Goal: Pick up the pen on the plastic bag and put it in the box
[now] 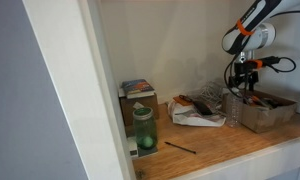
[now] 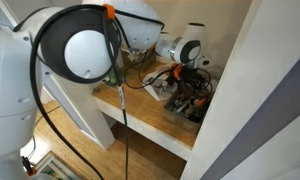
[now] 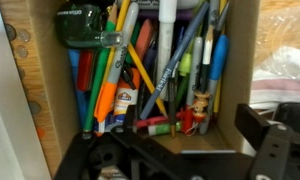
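The cardboard box [image 3: 240, 60] fills the wrist view and holds several pens, markers and a glue bottle. A thin dark pen [image 3: 174, 105] leans among them near the box's lower middle; I cannot tell which pen came from the bag. My gripper [image 3: 180, 155] is open and empty, its dark fingers spread just above the box's contents. In both exterior views the gripper [image 1: 246, 72] [image 2: 186, 74] hangs right over the box [image 1: 268, 116] [image 2: 176, 112]. The crumpled plastic bag [image 1: 195, 112] lies next to the box, with no pen showing on it.
A green jar [image 1: 143, 130] and a small carton [image 1: 137, 91] stand at the shelf's far end. A thin dark stick [image 1: 180, 147] lies on the wooden counter [image 1: 225, 148]. A clear bottle [image 1: 232, 108] stands between bag and box. Walls close in the alcove.
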Tool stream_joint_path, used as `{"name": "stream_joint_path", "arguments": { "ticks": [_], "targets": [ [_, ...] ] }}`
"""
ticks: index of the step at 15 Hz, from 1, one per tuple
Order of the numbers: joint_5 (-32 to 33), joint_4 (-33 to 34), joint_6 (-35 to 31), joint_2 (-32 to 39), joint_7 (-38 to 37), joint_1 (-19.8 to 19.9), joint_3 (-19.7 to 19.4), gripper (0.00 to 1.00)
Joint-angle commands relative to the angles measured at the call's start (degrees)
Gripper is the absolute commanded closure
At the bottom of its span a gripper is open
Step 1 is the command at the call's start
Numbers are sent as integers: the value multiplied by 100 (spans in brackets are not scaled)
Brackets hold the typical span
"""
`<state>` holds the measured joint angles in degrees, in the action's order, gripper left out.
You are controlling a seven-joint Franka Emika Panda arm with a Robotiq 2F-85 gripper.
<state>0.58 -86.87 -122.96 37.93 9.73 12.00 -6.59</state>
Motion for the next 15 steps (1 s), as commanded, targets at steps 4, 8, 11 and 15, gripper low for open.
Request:
{"name": "stream_joint_path", "arguments": {
  "ticks": [4, 8, 11, 15],
  "targets": [
    [-52, -236, 268, -725, -299, 22, -43, 0],
    [-33, -313, 706, -1231, -537, -88, -44, 0],
    [124, -552, 890, -1689, -710, -238, -70, 0],
    [19, -872, 929, -2132, -419, -326, 53, 0]
  ]
}}
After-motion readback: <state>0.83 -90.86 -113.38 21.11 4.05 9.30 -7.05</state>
